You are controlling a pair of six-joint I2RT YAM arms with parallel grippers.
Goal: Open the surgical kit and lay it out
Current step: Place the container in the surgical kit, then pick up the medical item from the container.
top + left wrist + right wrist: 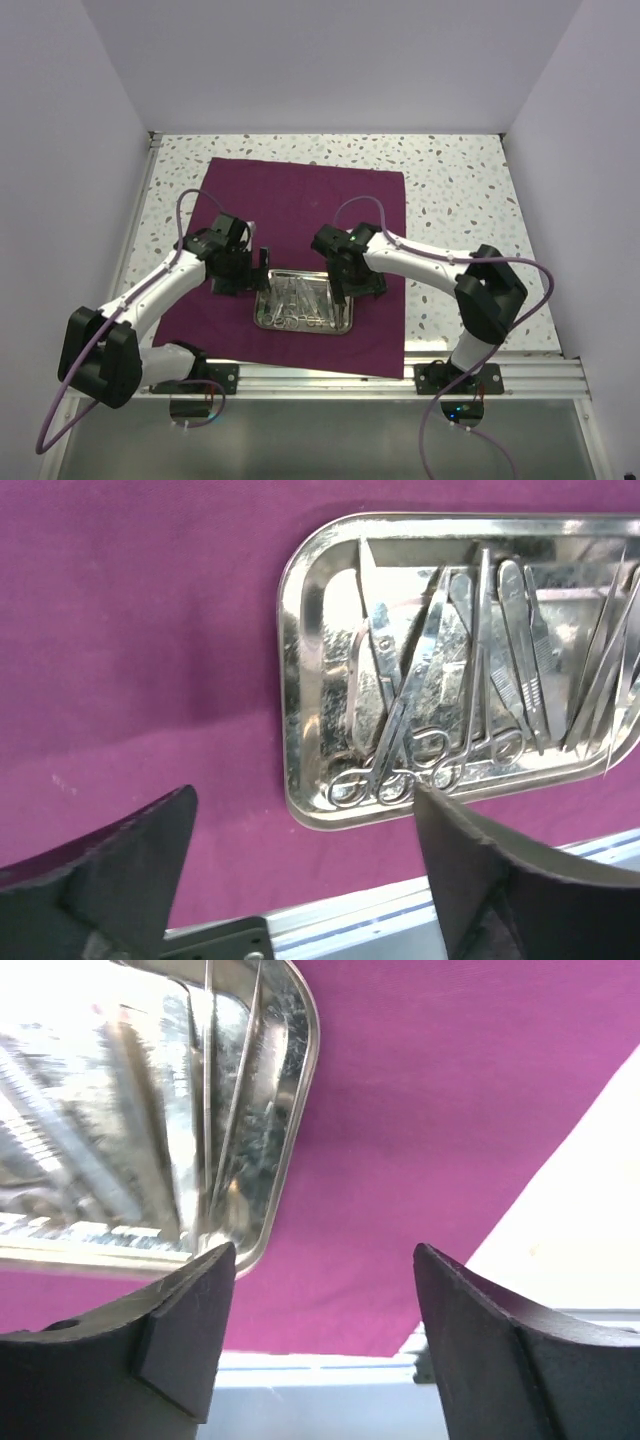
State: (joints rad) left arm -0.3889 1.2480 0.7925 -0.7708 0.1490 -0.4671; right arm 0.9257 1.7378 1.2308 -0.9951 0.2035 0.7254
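Observation:
The dark magenta cloth wrap (300, 200) lies spread flat on the table. The shiny steel tray (345, 322) sits on its near half and holds several thin silver instruments (300, 300). My left gripper (262, 270) is open and empty, just left of the tray. In the left wrist view the gripper (305, 792) frames the tray's near-left corner (300, 800), with ring-handled scissors and forceps (440, 680) beyond. My right gripper (358, 288) is open and empty at the tray's right edge. In the right wrist view the gripper (324, 1250) is over the cloth (420, 1110), beside the tray's rim (300, 1090).
The speckled tabletop (460, 190) shows around the cloth and at the right in the right wrist view (590, 1180). An aluminium rail (400, 378) runs along the near edge. White walls enclose the back and both sides.

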